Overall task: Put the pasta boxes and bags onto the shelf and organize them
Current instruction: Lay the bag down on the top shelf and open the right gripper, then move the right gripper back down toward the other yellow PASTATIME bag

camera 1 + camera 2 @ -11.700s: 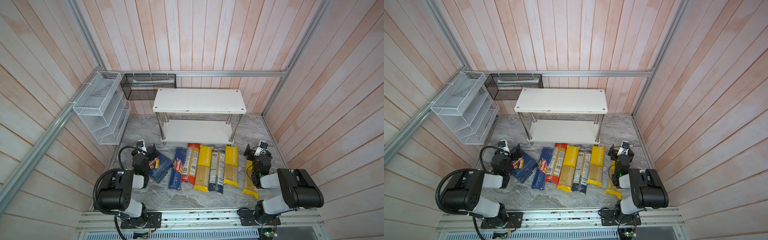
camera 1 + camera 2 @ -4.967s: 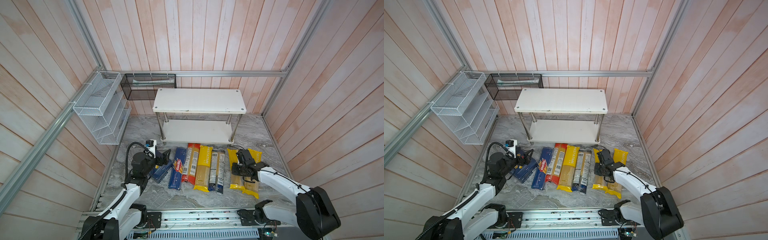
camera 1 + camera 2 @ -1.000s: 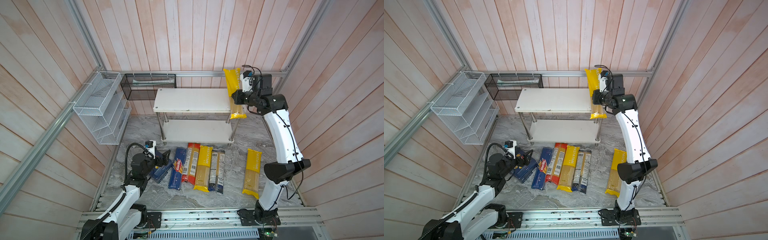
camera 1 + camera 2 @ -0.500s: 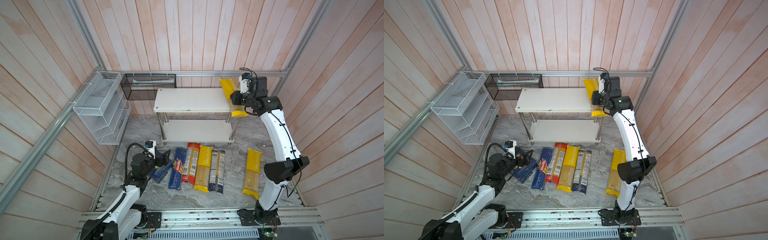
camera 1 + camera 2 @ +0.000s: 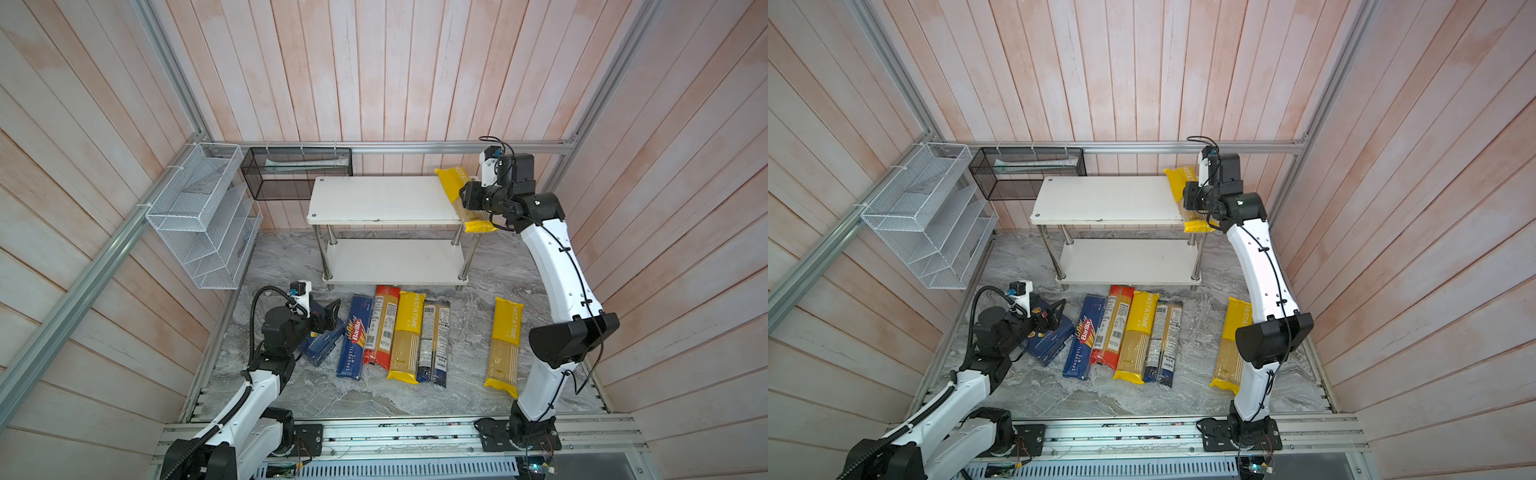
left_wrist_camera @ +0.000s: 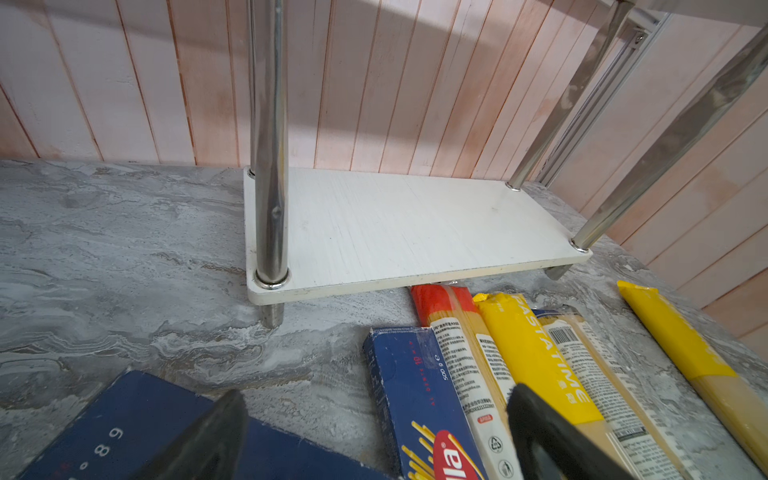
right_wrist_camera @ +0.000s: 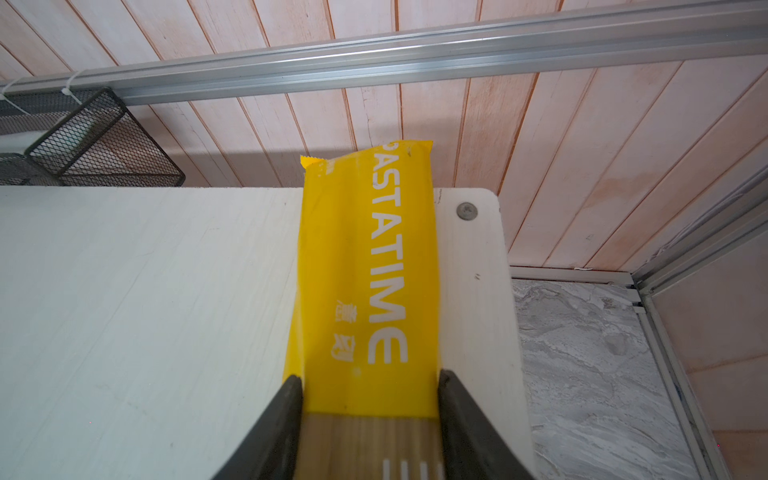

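A yellow PASTATIME bag (image 5: 453, 183) (image 7: 365, 270) lies flat along the right end of the shelf's top board (image 5: 382, 199) (image 7: 145, 291), overhanging front and back. My right gripper (image 5: 468, 197) (image 7: 370, 376) is open, a finger on each side of the bag. On the floor in front of the shelf lie the wide blue box (image 5: 322, 345) (image 6: 124, 424), the narrow Spaghetti box (image 5: 353, 343) (image 6: 415, 395), a red-ended bag (image 5: 381, 328), a yellow bag (image 5: 409, 336), a clear navy-ended bag (image 5: 434, 340) and, apart to the right, another yellow bag (image 5: 505, 340). My left gripper (image 5: 328, 318) (image 6: 378, 392) hangs open over the wide box's corner.
The shelf's lower board (image 6: 415, 224) is bare between chrome posts (image 6: 270, 145). A white wire organizer (image 5: 203, 216) hangs on the left wall and a black mesh basket (image 5: 297, 172) on the back rail. Wooden walls close in three sides.
The right gripper has carried the yellow bag from the floor up onto the top board, and its jaws, which had closed on it, are parting again. The left arm has moved up and sideways.
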Controlling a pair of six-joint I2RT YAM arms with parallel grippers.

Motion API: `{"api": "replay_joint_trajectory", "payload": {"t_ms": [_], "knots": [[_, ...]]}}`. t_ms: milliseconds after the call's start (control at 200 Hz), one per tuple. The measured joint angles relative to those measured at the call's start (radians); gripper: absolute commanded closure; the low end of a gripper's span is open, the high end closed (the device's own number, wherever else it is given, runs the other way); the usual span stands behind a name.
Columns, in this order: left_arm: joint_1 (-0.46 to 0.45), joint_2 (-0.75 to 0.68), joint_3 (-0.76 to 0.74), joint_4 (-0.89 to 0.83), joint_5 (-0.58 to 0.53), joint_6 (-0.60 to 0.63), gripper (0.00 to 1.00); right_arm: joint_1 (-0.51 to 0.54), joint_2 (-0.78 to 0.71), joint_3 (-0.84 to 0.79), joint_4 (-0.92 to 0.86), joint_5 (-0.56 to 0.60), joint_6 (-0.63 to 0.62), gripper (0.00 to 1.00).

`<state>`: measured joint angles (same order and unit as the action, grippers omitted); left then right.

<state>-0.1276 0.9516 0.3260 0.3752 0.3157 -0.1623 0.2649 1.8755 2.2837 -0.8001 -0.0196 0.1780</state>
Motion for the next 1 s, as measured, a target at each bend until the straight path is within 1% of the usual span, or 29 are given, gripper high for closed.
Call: {"api": "replay_joint_trajectory", "payload": {"t_ms": [130,290,475,590,670,730,845,1000], "knots": [[0.0,-0.001,-0.001,0.0,-0.004,0.0,0.0,0.0,-0.049,-0.04,0.024,0.0,0.002,0.47],[0.0,-0.021,-0.009,-0.001,-0.011,-0.005,0.0,0.0,-0.184,-0.179,0.085,-0.002,0.005,0.46],[0.0,-0.064,-0.025,-0.002,-0.009,-0.035,0.0,0.0,-0.307,-0.261,0.14,-0.001,0.006,0.46],[0.0,-0.093,-0.021,-0.032,-0.002,-0.07,0.0,0.0,-0.44,-0.43,0.201,-0.01,0.029,0.46],[0.0,-0.099,-0.002,-0.073,0.017,-0.09,0.0,0.002,-0.549,-0.575,0.234,-0.04,0.049,0.46],[-0.003,-0.106,0.011,-0.098,0.031,-0.105,0.0,0.015,-0.622,-0.655,0.243,-0.053,0.061,0.46],[-0.011,-0.136,0.008,-0.106,0.07,-0.123,0.0,0.057,-0.734,-0.729,0.247,-0.065,0.079,0.46],[-0.017,-0.189,-0.052,-0.039,0.08,-0.127,0.0,0.087,-0.874,-0.796,0.25,-0.085,0.125,0.46]]}}
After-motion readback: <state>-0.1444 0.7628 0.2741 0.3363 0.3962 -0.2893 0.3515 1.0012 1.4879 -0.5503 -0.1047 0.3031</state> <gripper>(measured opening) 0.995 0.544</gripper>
